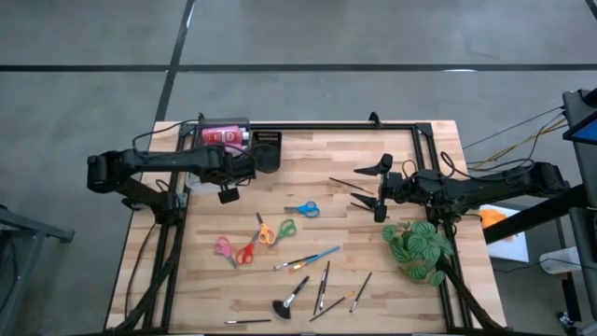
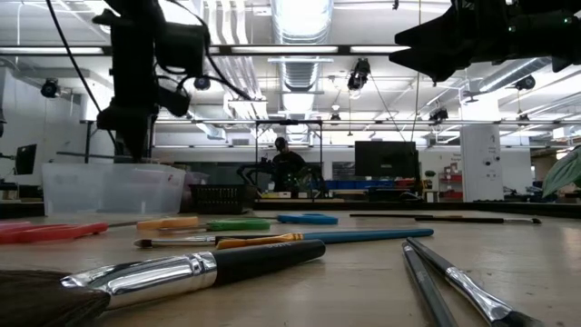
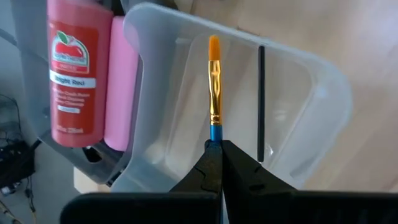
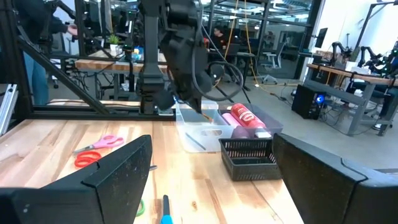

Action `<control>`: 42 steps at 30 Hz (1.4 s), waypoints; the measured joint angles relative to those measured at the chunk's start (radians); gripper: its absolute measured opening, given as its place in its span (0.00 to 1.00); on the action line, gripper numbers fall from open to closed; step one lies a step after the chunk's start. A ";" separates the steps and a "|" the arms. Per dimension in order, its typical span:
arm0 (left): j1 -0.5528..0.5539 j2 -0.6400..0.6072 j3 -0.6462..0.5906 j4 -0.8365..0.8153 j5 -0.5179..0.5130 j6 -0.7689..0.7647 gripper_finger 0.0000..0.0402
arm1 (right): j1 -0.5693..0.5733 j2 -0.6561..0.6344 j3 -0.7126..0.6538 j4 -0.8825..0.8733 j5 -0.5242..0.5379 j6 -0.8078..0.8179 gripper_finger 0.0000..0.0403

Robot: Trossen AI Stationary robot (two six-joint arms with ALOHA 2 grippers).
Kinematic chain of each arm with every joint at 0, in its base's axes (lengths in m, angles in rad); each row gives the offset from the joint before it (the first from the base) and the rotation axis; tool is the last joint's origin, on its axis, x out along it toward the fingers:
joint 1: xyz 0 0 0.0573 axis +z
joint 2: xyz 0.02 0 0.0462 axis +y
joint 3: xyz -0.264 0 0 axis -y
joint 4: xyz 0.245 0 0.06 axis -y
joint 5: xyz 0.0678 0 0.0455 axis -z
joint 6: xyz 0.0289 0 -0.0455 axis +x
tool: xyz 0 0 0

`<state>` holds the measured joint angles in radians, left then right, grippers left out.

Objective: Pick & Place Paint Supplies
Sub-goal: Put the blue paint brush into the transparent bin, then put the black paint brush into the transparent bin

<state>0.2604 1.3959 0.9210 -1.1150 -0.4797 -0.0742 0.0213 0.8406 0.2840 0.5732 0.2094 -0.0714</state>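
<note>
My left gripper (image 3: 216, 146) is shut on a blue-handled brush (image 3: 214, 87) with a gold ferrule and orange bristles. It hangs over the clear tub (image 3: 311, 93) at the table's far left (image 1: 233, 175). A thin black brush (image 3: 261, 99) lies in the tub. A red paint bottle (image 3: 73, 74) and a pink one (image 3: 121, 81) lie side by side just beyond the tub's wall. My right gripper (image 1: 368, 185) waits open over the table's right half, holding nothing. My left gripper pinches the brush's blue handle (image 3: 216, 132) between its two fingertips, just behind the gold ferrule. The fingers slant down from above and the brush runs on in line with them. Its bristle end points down into the tub. The gripper hides the rest of the handle.
A black tray (image 1: 267, 151) stands right of the tub. Scissors in blue (image 1: 301, 209), orange and green (image 1: 270, 231) and pink and red (image 1: 233, 250) lie mid-table. Several brushes (image 1: 308, 280) lie toward the near edge. A green plant (image 1: 417, 247) sits at the near right.
</note>
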 joint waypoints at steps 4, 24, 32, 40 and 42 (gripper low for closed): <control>0.015 0.000 -0.039 0.055 0.000 0.002 0.00 | 0.000 0.000 0.000 0.000 0.000 0.000 0.82; 0.030 0.000 -0.056 0.118 0.080 0.076 0.15 | 0.000 0.000 0.000 0.000 0.000 0.000 0.82; 0.030 0.000 -0.056 0.117 0.080 0.090 0.23 | 0.000 0.000 0.000 0.000 0.000 0.000 0.82; 0.030 -0.003 -0.056 0.112 0.057 0.090 0.23 | 0.000 0.001 0.000 0.000 0.000 0.000 0.82; 0.030 -0.007 -0.056 0.113 0.053 0.090 0.23 | 0.000 0.001 0.000 0.000 0.000 0.000 0.82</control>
<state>0.2905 1.3889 0.8652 -1.0023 -0.4267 0.0156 0.0215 0.8417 0.2840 0.5735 0.2096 -0.0715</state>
